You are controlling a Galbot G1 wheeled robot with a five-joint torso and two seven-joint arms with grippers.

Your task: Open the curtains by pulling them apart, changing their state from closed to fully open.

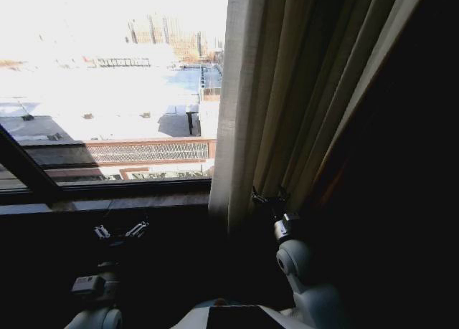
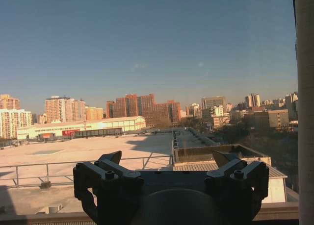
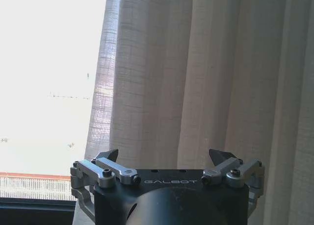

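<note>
On the left of the head view, the window (image 1: 107, 85) is seen uncovered, with sunlit rooftops and distant buildings beyond the glass, and a dark frame bar (image 1: 25, 168) is seen slanting across its lower left corner. Below the glass, the sill (image 1: 107, 200) runs across as a dim ledge. The left gripper (image 1: 120, 231) is held low and near, in front of the dark wall under the sill, well apart from the curtains; its fingers are spread wide, with nothing between them. In the left wrist view the same gripper (image 2: 170, 162) is pointed out through the glass at a flat roof and a skyline, and a pale strip of curtain edge (image 2: 305, 107) is seen at one side of that picture. To the right of the window, the curtains (image 1: 287, 99) hang gathered in thick pleats, covering the right part of the opening, with their left edge lit by the daylight and their right folds lost in shadow. The right gripper (image 1: 268, 197) is raised close to the lower pleats, just beside the fabric. In the right wrist view its fingers (image 3: 109, 155) are seen released and wide apart, directly facing the woven fabric (image 3: 206, 73), with no fold held between them.
</note>
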